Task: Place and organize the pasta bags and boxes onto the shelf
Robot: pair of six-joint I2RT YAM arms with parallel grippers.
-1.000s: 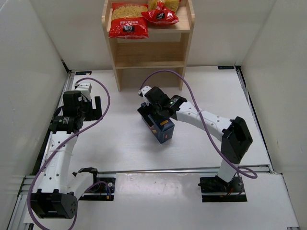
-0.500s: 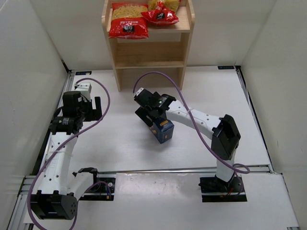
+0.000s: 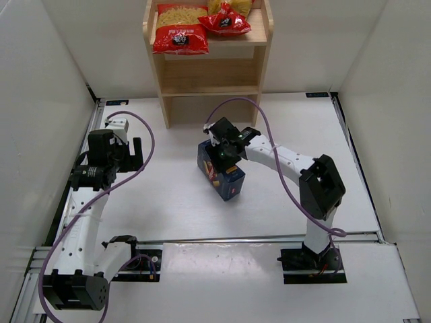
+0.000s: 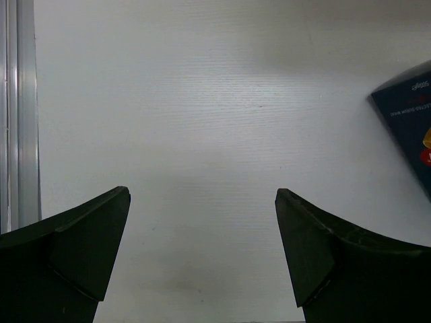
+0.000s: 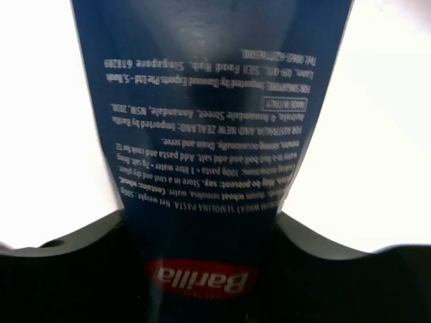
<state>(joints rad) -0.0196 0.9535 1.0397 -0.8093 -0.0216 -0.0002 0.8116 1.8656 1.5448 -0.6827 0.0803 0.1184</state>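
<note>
One blue box point(image 3: 230, 185) lies on the table point(image 3: 168, 202), in front of the shelf point(image 3: 209, 89). The right gripper point(image 3: 222, 152) squeezes it around the middle, but it could still tip or slip out when lifted. Two red bags point(image 3: 180, 32) sit on top, and it might bump them. The left gripper point(image 4: 202, 202) is wide open and holds nothing.

This is a robot test cell in a lab. I stand on a bare white table point(image 3: 168, 195) boxed in by plain white walls point(image 3: 40, 67), with metal rails point(image 3: 222, 238) at its edges. My left arm point(image 3: 84, 222) and right arm point(image 3: 283, 158) are bolted down on black plates point(image 3: 289, 272), purple cables point(image 3: 152, 145) looping loose. Only the small wooden shelf point(image 3: 264, 54), pasta bags point(image 3: 180, 30) and pasta box point(image 3: 225, 183) look homely.
</note>
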